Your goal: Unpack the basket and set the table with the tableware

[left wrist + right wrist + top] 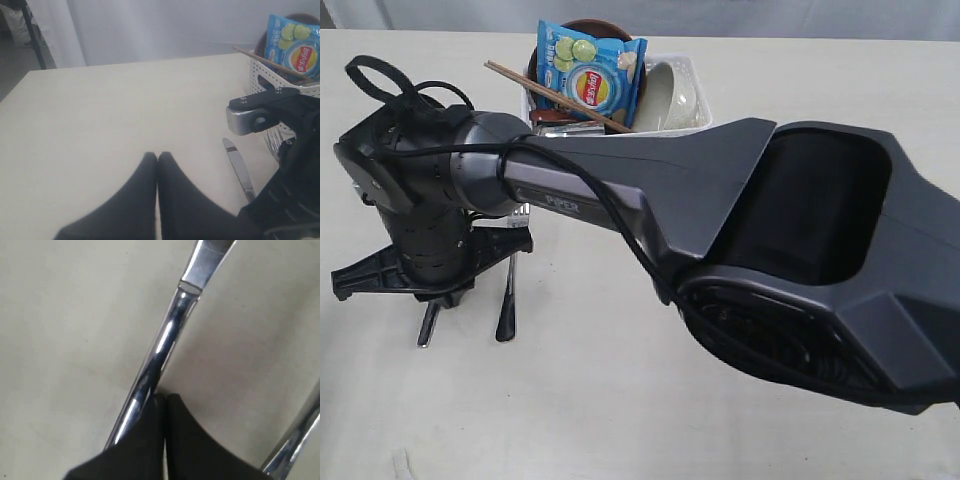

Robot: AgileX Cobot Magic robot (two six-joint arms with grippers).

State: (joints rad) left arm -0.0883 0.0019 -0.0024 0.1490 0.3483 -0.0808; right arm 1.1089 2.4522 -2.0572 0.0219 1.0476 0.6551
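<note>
Right wrist view puts my right gripper (162,399) with its jaws pressed together and empty, tips just beside the shiny steel knife (165,340). It lies flat on the pale cream desk (60,340), the steel fork (295,440) near it. My left gripper (157,156) hangs over bare desk, jaws also pressed together. I judge the cutlery not fully laid. Next I must spread the jaws and reach the steel fork beside the knife, to close on it.
</note>
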